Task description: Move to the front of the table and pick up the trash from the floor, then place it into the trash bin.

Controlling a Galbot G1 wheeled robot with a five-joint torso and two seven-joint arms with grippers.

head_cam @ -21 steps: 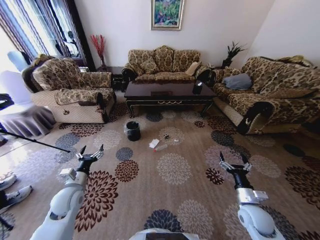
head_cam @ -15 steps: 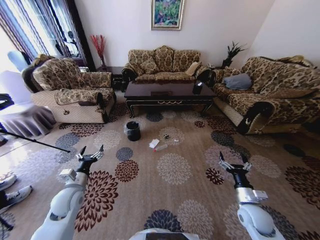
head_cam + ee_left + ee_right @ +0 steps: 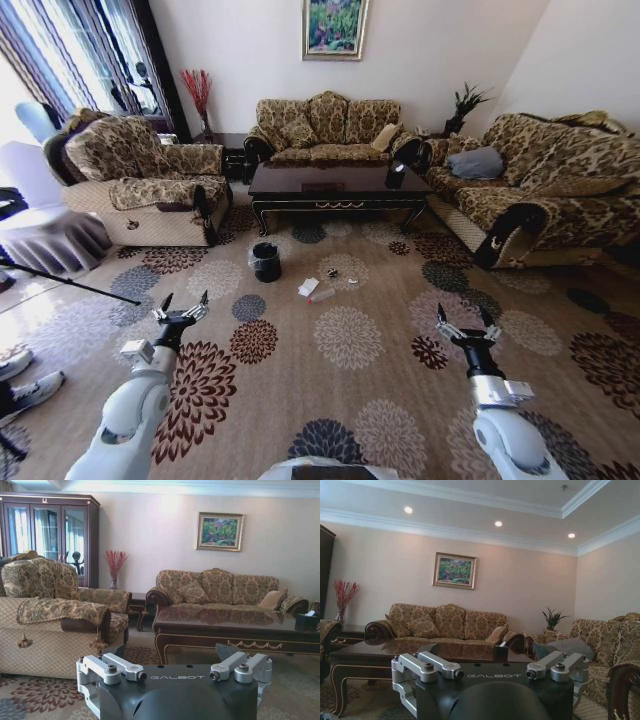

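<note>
The dark brown table (image 3: 338, 183) stands across the room before the far sofa. On the patterned floor (image 3: 350, 340) in front of it lies the trash: a crumpled white paper (image 3: 308, 287), a clear bottle (image 3: 322, 294), a dark wrapper (image 3: 332, 272) and a tiny white scrap (image 3: 352, 282). The black trash bin (image 3: 266, 262) sits left of them near the table's left leg. My left gripper (image 3: 183, 305) and right gripper (image 3: 463, 320) hover open over the carpet, well short of the trash, holding nothing. The table also shows in the left wrist view (image 3: 235, 627) and the right wrist view (image 3: 395, 655).
An armchair (image 3: 140, 180) stands at the left, a sofa (image 3: 325, 128) behind the table, and another sofa (image 3: 540, 185) at the right. A small black tissue box (image 3: 395, 176) rests on the table. A covered white chair (image 3: 40, 225) and a thin rod lie far left.
The whole head view has not shifted; the trash and bin sit as before in the picture. Both grippers remain open and raised as before.
</note>
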